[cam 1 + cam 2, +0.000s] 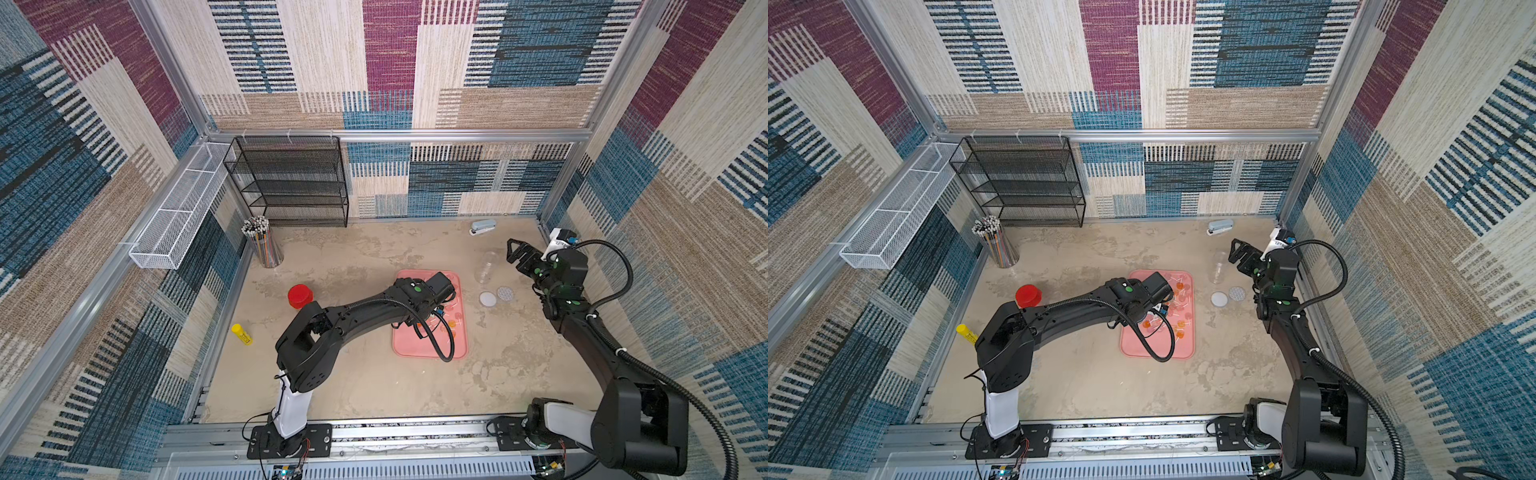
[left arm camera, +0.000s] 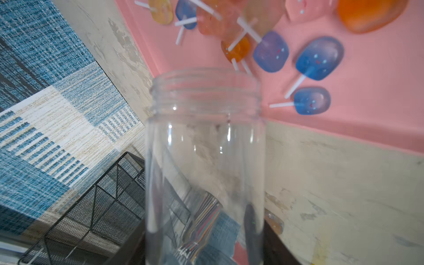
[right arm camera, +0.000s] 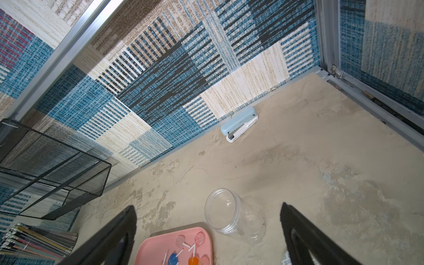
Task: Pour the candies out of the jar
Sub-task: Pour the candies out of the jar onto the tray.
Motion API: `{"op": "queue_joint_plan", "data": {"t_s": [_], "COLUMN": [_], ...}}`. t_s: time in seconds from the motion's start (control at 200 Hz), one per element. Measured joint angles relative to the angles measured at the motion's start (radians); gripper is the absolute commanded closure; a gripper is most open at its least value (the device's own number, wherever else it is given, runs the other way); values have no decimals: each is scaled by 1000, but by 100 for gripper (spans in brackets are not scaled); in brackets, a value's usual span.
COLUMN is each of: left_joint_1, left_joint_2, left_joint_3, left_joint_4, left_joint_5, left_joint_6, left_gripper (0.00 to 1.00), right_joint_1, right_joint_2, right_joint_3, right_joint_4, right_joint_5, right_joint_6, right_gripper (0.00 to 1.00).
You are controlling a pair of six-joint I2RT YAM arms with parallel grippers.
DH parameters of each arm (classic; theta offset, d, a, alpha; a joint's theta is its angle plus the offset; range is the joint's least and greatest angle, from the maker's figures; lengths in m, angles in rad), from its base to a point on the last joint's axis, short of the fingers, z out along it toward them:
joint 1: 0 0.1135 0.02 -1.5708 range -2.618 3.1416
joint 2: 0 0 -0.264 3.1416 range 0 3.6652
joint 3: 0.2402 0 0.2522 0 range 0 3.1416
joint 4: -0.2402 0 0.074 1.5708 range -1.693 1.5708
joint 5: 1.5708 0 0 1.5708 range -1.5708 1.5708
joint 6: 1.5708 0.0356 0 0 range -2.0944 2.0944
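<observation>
No text, brand or number can be read in any of the views. The yellow tube (image 1: 242,333), lying well apart from the pink tray (image 1: 415,353), carries a dark printed label, but the print is too small to read. In the right wrist view a pale round disc (image 3: 286,260) near the tray shows a little dark print at the picture's edge, and this is not legible either.

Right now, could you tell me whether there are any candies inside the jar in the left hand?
No, the jar in the left wrist view is see-through and empty, and the candies lie on the pink tray.
</observation>
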State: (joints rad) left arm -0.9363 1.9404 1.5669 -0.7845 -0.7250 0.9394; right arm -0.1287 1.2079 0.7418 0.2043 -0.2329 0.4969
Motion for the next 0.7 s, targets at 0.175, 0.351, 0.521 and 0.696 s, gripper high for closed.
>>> {"op": "queue_joint_plan", "data": {"t_s": [0.175, 0.351, 0.521, 0.696], "left_joint_1": [51, 116, 189, 260], "left_joint_2": [-73, -140, -211, -292], "left_joint_3": [27, 9, -60, -163], "left_joint_4": [64, 137, 230, 377], "left_joint_5": [163, 343, 543, 736], "left_joint_6": [-97, -235, -384, -536], "left_gripper": [100, 100, 100, 100], "right_joint_1": [0, 1, 42, 135], "right_joint_2": [6, 7, 24, 65], "right_joint_3": [3, 3, 1, 31], "right_joint_4": [0, 0, 26, 67], "right_joint_5": [-122, -313, -471, -589], "right_joint_6": [26, 37, 63, 78], "right_gripper": [0, 2, 2, 2]}}
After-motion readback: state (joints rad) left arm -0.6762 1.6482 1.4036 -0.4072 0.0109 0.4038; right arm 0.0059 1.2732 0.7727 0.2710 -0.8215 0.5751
